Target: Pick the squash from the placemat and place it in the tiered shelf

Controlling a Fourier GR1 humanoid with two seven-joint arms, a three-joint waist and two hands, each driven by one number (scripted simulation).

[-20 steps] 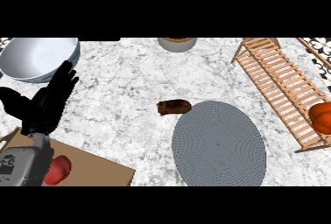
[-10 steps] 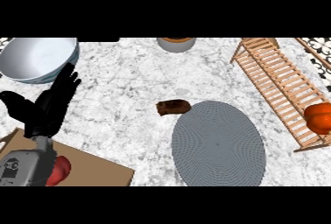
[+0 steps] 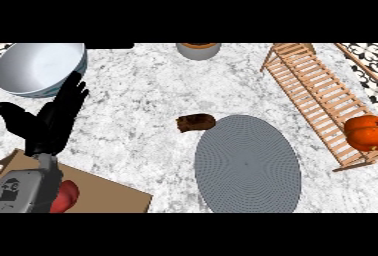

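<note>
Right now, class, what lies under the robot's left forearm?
A red object lies on the brown board, its left part covered by the forearm, so what it is cannot be told.

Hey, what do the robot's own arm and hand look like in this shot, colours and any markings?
Only one arm shows, at the view's left. The left hand is black, with slim fingers and a thumb. Its forearm is a rounded grey casing bearing a dark marking near the lower edge. No cables show. The right hand is out of view.
</note>
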